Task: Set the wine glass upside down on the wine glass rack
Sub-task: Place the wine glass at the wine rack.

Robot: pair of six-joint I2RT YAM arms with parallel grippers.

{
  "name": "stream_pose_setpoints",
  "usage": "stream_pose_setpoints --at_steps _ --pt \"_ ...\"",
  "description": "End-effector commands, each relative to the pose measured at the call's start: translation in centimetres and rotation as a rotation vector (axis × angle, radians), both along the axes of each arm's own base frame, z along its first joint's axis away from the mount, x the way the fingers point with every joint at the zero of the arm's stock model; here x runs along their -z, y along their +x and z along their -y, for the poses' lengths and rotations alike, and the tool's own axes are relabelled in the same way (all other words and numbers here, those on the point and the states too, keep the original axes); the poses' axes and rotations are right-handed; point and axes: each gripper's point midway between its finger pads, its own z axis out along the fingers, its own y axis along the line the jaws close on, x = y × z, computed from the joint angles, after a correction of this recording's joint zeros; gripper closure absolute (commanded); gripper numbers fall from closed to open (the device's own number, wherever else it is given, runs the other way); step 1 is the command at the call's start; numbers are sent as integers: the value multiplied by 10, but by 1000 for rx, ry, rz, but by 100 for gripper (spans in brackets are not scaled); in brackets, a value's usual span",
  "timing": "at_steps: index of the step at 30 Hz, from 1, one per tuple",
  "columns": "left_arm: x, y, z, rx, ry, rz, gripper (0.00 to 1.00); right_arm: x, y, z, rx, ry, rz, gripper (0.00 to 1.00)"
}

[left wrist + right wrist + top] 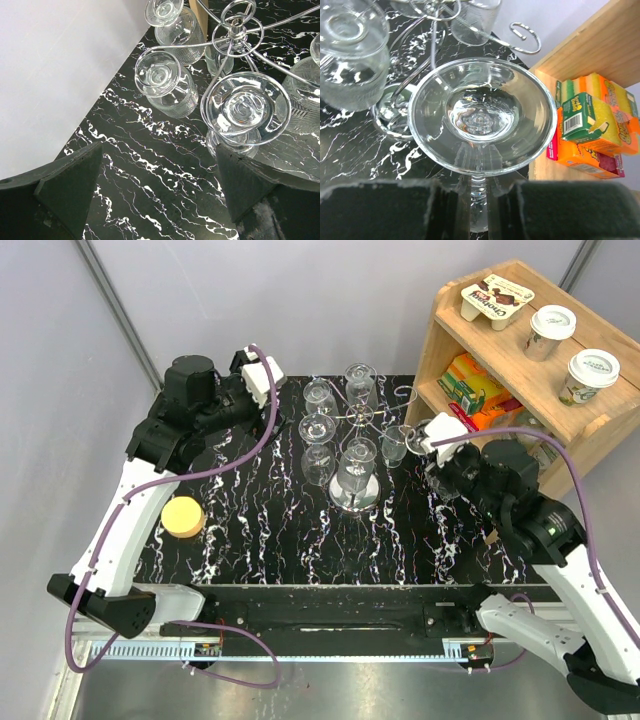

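Two padded fingers of the right gripper (479, 197) are pinched on the thin stem of the wine glass (482, 115), held near the right edge of the worktop (250, 530), toward the far corner. From the wrist we see the glass foot-first: a broad, clear, glossy disc with the stem running straight back from its centre into the grip. The bowl is hidden behind the fingers, so we judge the glass already inverted, with its long axis close to upright. The wine glass rack (355, 420) stands at mid-worktop, just left of the held glass. It is chrome wire with a thin post and curled arms, slick and reflective. Several ribbed glasses (162, 82) hang from it, feet up. One empty curl (525, 37) lies just past the foot, on the side of the wooden shelf (600, 50). We think the stem must slide sideways into that opening. The left gripper (159, 160), jaws spread wide and empty, sits toward the far-left corner, across the rack, so the right arm is the nearer.
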Motion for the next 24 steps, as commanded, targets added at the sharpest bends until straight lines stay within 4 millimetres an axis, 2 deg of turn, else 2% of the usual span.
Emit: stream_pose_setpoints --at_steps 1,7,14,24 --pt "-30 -7 1 21 -55 83 1 -61 20 7 98 121 164 100" --pt "-33 -12 2 39 -65 91 1 -63 35 8 130 133 159 100" --pt "-29 -14 5 54 -84 84 1 -78 49 8 154 161 195 100" --pt "-34 -18 6 65 -92 100 1 -74 79 -4 146 210 182 100"
